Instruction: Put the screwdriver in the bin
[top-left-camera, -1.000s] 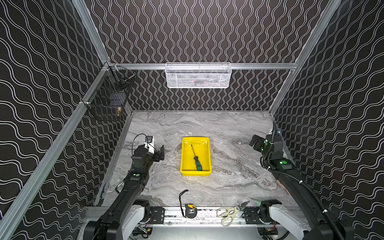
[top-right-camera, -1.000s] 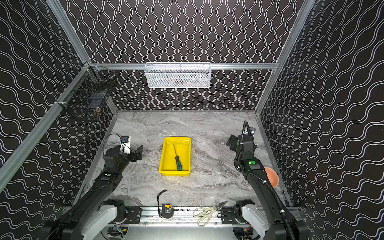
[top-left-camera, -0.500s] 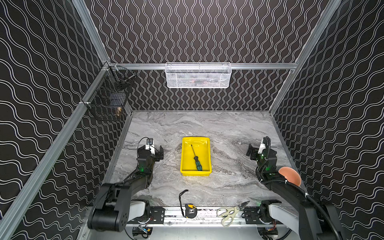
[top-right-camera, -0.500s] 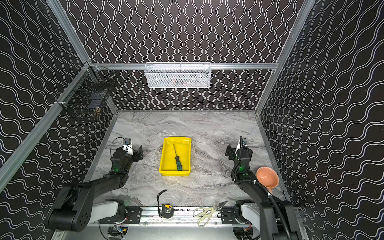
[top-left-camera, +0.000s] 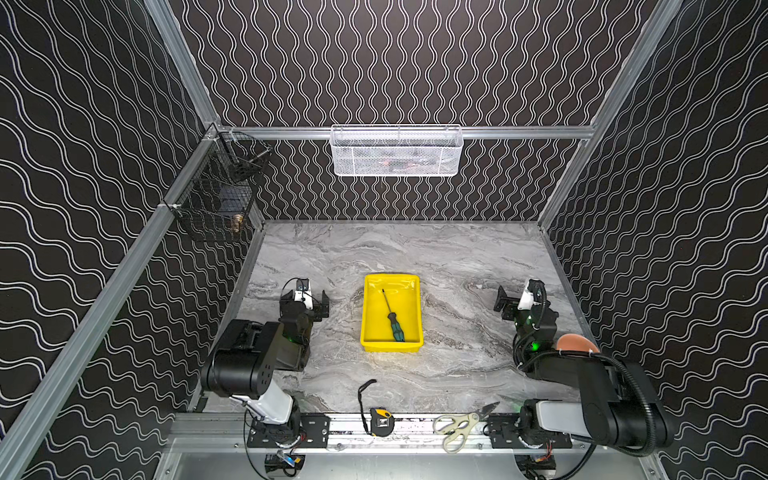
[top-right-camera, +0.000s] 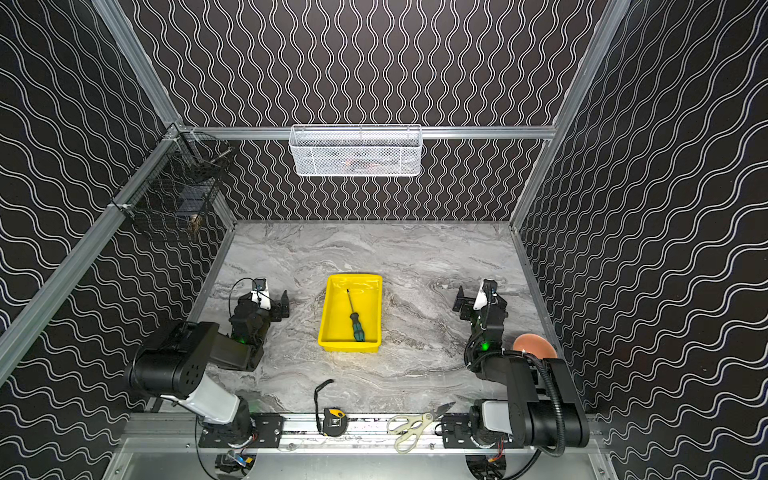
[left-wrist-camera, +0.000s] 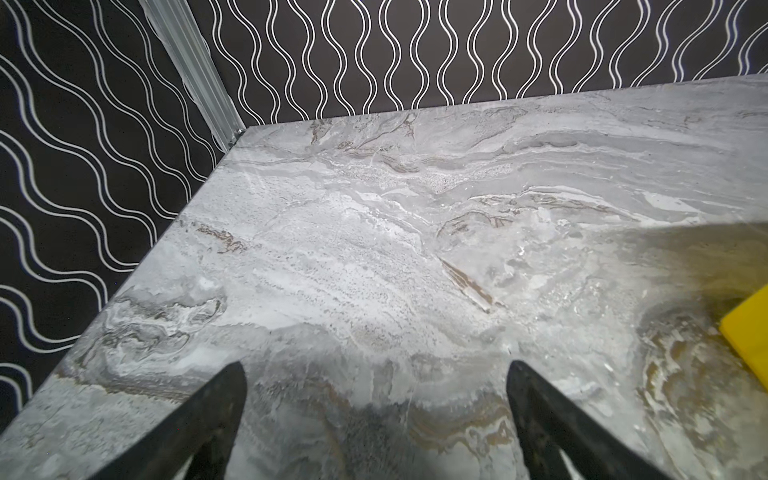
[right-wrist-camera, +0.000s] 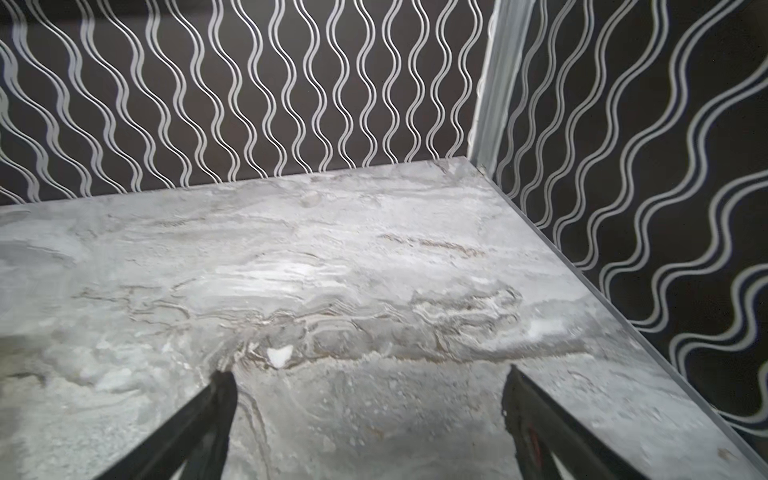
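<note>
Lying diagonally inside the bin (top-left-camera: 390, 347), handle toward the lower edge of the frame, the screwdriver (top-left-camera: 395, 327) sits mid-frame in both top views. Left fingers (left-wrist-camera: 220, 403) and right fingers (right-wrist-camera: 536, 411) are spread wide, holding nothing, over the counter (left-wrist-camera: 374, 249) on either side, well apart from the bin.

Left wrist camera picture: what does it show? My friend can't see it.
The left gripper is open and empty, its two black fingers wide apart above a grey marbled table. A corner of the yellow bin peeks in at one edge; black walls with white wavy lines stand behind.
</note>
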